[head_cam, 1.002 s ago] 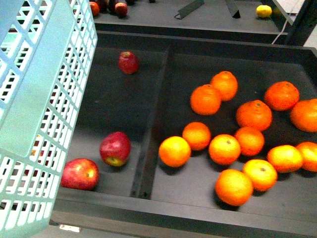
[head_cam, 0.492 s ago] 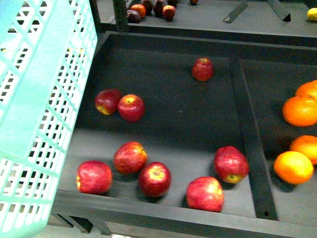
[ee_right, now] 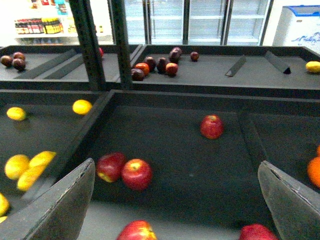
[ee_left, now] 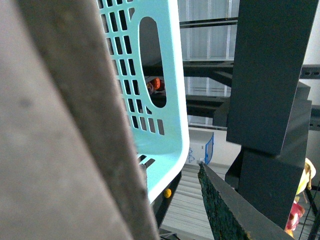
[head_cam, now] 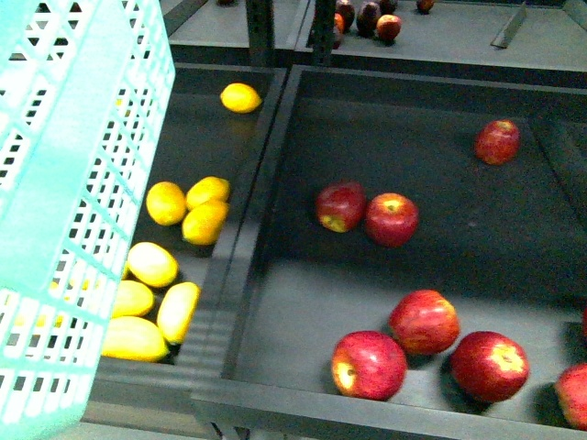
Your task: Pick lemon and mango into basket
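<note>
The turquoise basket [head_cam: 73, 183] hangs tilted at the left of the front view, and its lattice side hides part of the left bin. My left gripper [ee_left: 172, 167] is shut on the basket [ee_left: 155, 75]. Several lemons lie in that left bin: one [head_cam: 240, 97] at the back and a cluster [head_cam: 166, 203] in the middle. Longer pale-yellow fruits [head_cam: 177, 312] lie at the bin's front; I cannot tell whether any is a mango. My right gripper [ee_right: 176, 162] is open and empty, held over the apple bin, with lemons [ee_right: 82, 106] off to one side.
Red apples [head_cam: 393, 219] are scattered in the wide dark bin beside the lemons. A raised divider [head_cam: 249, 229] separates the two bins. Behind them, an upright post [head_cam: 260, 27] and a back shelf with dark red fruit [head_cam: 370, 16].
The front view has swept left along the shelf: the oranges have left the picture, the apples have slid right, and the bin of yellow fruit has come in. The basket stays at the left.
</note>
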Controlling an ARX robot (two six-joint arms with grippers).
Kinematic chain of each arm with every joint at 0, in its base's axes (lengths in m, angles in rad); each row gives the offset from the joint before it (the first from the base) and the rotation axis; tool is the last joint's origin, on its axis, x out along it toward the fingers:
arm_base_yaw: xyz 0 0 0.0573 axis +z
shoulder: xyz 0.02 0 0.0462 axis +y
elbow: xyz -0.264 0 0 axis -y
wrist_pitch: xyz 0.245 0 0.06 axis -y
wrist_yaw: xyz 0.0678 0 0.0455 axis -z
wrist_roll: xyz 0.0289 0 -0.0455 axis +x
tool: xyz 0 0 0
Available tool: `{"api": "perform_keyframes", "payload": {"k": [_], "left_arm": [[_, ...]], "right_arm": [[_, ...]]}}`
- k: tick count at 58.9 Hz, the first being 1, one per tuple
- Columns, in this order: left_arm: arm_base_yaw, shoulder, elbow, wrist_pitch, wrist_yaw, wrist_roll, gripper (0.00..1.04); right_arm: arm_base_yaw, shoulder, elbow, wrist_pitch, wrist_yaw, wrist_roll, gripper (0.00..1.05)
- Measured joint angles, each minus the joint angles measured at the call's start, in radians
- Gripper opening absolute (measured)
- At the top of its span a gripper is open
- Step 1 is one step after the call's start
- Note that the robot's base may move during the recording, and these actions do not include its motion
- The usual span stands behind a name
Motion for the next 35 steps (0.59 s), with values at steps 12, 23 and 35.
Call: {"api": "perform_keyframes", "payload": {"k": [12, 23, 35], "left_arm": [[0.0, 0.0, 0.0, 0.0, 0.003, -0.002, 0.29], [0.0, 0.0, 0.0, 0.0, 0.008, 0.0, 0.29], [0.0, 0.0, 0.0, 0.0, 0.004, -0.002, 0.29]], "right_arm": [[0.0, -0.002, 0.0, -0.001, 0.0, 0.0, 0.96], [0.0, -0.001, 0.0, -0.001, -0.001, 0.0, 0.96], [0.0, -0.001, 0.0, -0.001, 0.0, 0.0, 0.96]]}}
